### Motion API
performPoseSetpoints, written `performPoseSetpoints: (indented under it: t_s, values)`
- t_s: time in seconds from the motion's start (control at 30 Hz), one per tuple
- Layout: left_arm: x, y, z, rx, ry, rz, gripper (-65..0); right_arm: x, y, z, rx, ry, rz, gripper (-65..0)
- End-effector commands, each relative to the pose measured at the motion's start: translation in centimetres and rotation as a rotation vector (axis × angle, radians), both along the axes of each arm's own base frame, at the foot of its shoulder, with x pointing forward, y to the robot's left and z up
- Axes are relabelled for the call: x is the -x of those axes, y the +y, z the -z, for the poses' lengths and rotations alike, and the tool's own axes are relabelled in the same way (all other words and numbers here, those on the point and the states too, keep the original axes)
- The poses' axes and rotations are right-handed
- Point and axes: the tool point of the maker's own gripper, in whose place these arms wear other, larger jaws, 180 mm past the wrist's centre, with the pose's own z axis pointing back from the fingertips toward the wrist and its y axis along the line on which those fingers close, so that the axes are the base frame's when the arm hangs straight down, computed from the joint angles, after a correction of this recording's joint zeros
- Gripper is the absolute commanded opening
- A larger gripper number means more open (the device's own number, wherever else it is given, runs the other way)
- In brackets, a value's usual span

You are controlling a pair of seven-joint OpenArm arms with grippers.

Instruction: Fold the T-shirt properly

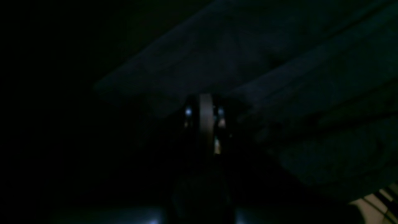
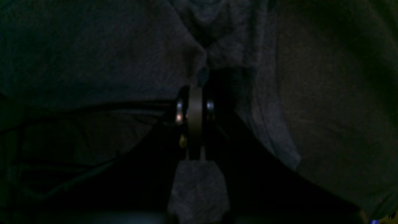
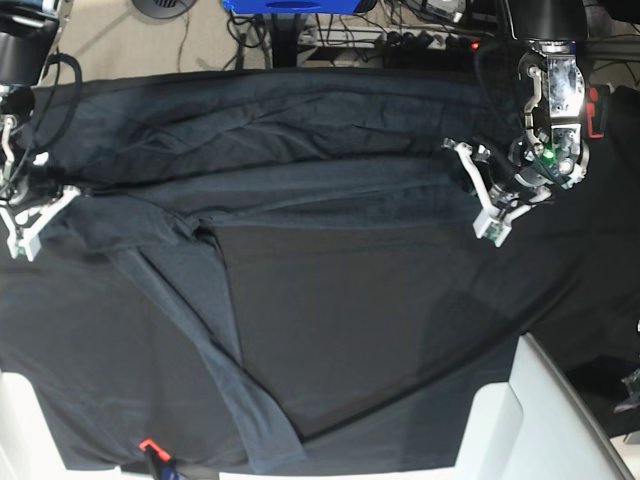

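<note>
The T-shirt (image 3: 300,185), dark slate blue-grey, lies across the far half of the black tablecloth (image 3: 380,320), pulled into long creases between my two grippers. One narrow strip of it (image 3: 215,360) runs down toward the front edge. My left gripper (image 3: 470,185) is at the shirt's right end, shut on a fold. In the dim left wrist view, shirt layers (image 1: 217,56) lie just past the closed gripper (image 1: 205,97). My right gripper (image 3: 50,205) is at the shirt's left end. In its wrist view the gripper (image 2: 201,81) pinches bunched shirt cloth (image 2: 124,56).
A white block (image 3: 545,410) juts out at the table's front right, and a white corner (image 3: 15,420) shows at the front left. A small red and black item (image 3: 150,450) sits at the front edge. Cables and a blue object (image 3: 290,6) lie behind the table.
</note>
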Motion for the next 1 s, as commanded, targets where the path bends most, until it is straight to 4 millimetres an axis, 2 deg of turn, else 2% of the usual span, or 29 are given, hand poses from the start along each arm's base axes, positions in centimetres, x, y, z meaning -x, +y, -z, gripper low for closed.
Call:
performPoseSetpoints:
  t_s: [0.0, 0.37, 0.43, 0.57, 0.6, 0.7, 0.8, 0.87, 0.97]
  values:
    - [-0.8, 0.5, -0.8, -0.008, -0.032, -0.001, -65.0, -1.2, -1.0, -1.2, 0.023, -0.041, 0.006, -64.2]
    - [-0.8, 1.6, -1.1, -0.037, -0.031, 0.006, -65.0, -1.1, -1.4, -1.3, 0.021, -0.048, 0.029, -63.6]
    - [-0.8, 1.6, -1.1, -0.038, -0.028, 0.006, -65.0, -1.1, -1.9, -1.6, 0.021, -0.058, 0.047, -57.3]
    - [-0.9, 1.7, -1.3, -0.040, -0.034, 0.007, -65.0, -0.8, -3.3, -1.9, 0.030, -0.069, 0.126, -33.6]
    - [-0.9, 1.6, -1.3, -0.040, -0.036, 0.007, -65.0, -0.8, -3.4, -2.0, 0.032, -0.070, 0.135, -30.5]
    - [-1.1, 1.9, -1.6, -0.042, -0.044, 0.001, -55.0, -0.9, -3.9, -2.3, 0.037, -0.081, 0.150, -29.7]
    - [-1.8, 2.4, -3.2, -0.061, -0.090, 0.007, -47.2, -1.2, -5.7, -4.5, 0.062, -0.152, 0.205, -29.7]
    - [-1.9, 3.6, -4.8, -0.085, -0.121, -0.023, -43.6, -1.6, -6.2, -6.5, 0.076, -0.215, 0.236, -29.7]
    - [-2.5, 4.7, -7.5, -0.124, -0.173, -0.056, -43.9, -2.2, -5.8, -9.1, 0.107, -0.294, 0.203, -29.7]
